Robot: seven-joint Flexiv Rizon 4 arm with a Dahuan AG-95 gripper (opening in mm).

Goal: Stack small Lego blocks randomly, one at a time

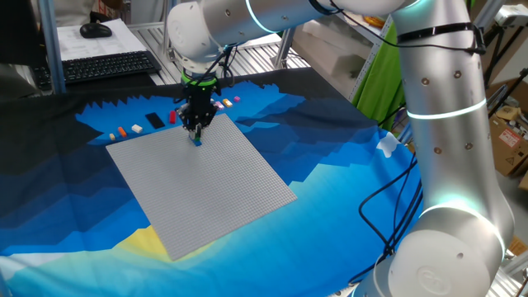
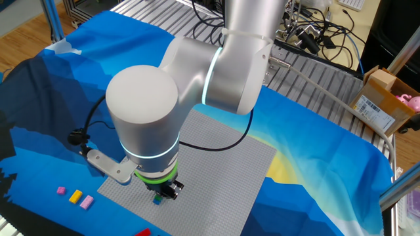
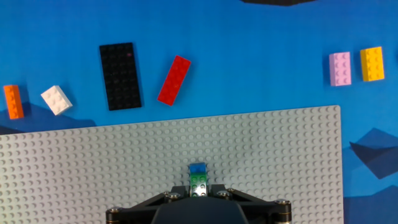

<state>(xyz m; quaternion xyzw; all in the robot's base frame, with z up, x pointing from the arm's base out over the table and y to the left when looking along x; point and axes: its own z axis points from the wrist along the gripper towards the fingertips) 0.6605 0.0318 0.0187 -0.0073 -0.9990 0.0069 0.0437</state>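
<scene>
Blue brick [image 3: 198, 168] sits on the grey baseplate [image 3: 93, 162] just ahead of the pincer [image 3: 199, 191], touching a green brick [image 3: 199, 180]. Its fingers are clenched narrowly on that green brick, pointing straight down.

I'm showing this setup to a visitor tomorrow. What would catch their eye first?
Probably the big silver arm bending over the grey studded baseplate on a bright blue cloth. Its pincer points straight down near the plate's edge, at a small blue and green brick. Beyond that edge lie loose bricks: red, white, orange, pink, yellow.
</scene>
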